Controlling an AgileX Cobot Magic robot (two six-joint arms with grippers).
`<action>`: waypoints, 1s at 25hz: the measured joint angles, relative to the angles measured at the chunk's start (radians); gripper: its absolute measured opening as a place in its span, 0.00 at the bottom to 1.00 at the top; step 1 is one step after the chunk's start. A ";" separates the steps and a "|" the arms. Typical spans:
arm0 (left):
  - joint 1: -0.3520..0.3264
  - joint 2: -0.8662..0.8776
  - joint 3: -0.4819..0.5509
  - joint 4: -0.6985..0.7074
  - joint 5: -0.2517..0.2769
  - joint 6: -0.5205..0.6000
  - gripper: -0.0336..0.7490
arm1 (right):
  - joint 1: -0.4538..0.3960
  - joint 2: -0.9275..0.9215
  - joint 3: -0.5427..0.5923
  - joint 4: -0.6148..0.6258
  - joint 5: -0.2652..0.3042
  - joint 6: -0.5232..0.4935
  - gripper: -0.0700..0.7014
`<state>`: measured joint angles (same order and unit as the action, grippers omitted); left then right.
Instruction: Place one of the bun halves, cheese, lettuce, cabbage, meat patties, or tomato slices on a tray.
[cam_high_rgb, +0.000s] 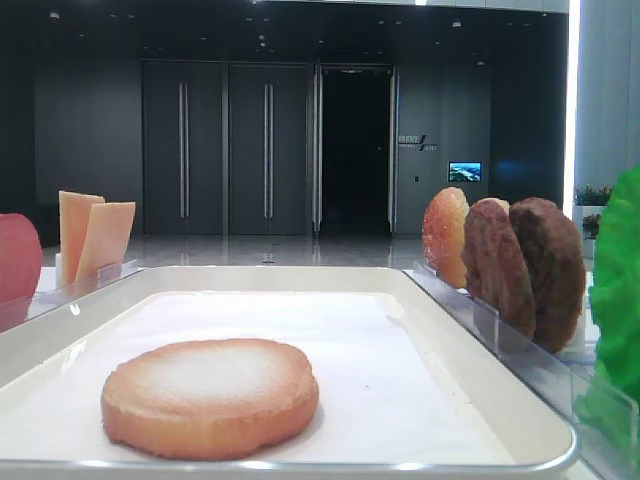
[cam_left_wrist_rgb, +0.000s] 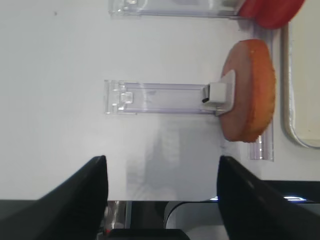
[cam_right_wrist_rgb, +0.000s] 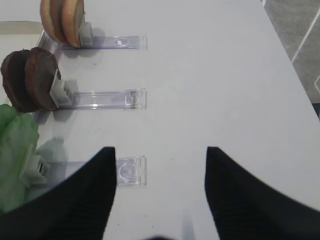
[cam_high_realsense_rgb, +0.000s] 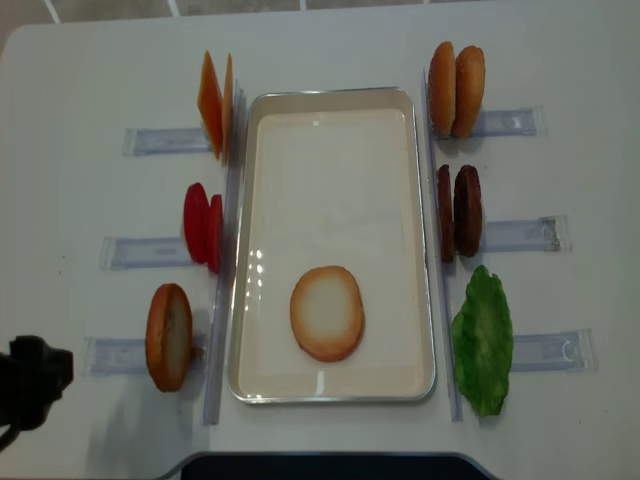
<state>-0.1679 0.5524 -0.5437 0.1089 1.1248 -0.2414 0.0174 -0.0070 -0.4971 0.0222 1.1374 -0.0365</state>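
Note:
A bun half (cam_high_realsense_rgb: 327, 312) lies flat on the paper-lined tray (cam_high_realsense_rgb: 330, 95), near its front end (cam_high_rgb: 210, 395). Another bun half (cam_left_wrist_rgb: 250, 90) stands upright in a holder left of the tray. Cheese (cam_high_realsense_rgb: 213, 102) and tomato slices (cam_high_realsense_rgb: 203, 225) stand further back on that side. Meat patties (cam_right_wrist_rgb: 30, 80) and lettuce (cam_right_wrist_rgb: 15, 155) stand to the right of the tray. No cabbage is in view. My left gripper (cam_left_wrist_rgb: 162, 160) hangs open and empty over the table's front edge, short of the upright bun. My right gripper (cam_right_wrist_rgb: 160, 150) is open and empty, right of the lettuce holder.
Clear plastic holder rails (cam_high_realsense_rgb: 165, 140) run outward from both long sides of the tray. Two orange speckled discs (cam_high_realsense_rgb: 455, 90) stand at the back right. The left arm's black body (cam_high_realsense_rgb: 30, 385) sits at the front left corner. The table's front edge (cam_left_wrist_rgb: 165, 200) lies under the left gripper.

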 joint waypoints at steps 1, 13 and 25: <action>0.000 -0.035 0.012 -0.015 -0.004 0.026 0.70 | 0.000 0.000 0.000 0.000 0.000 0.000 0.62; 0.000 -0.374 0.068 -0.088 -0.017 0.138 0.70 | 0.000 0.000 0.000 0.000 0.000 0.000 0.62; 0.000 -0.548 0.068 -0.109 -0.015 0.159 0.70 | 0.000 0.000 0.000 0.000 0.000 0.000 0.62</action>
<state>-0.1679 0.0046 -0.4756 0.0000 1.1096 -0.0820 0.0174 -0.0070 -0.4971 0.0222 1.1374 -0.0365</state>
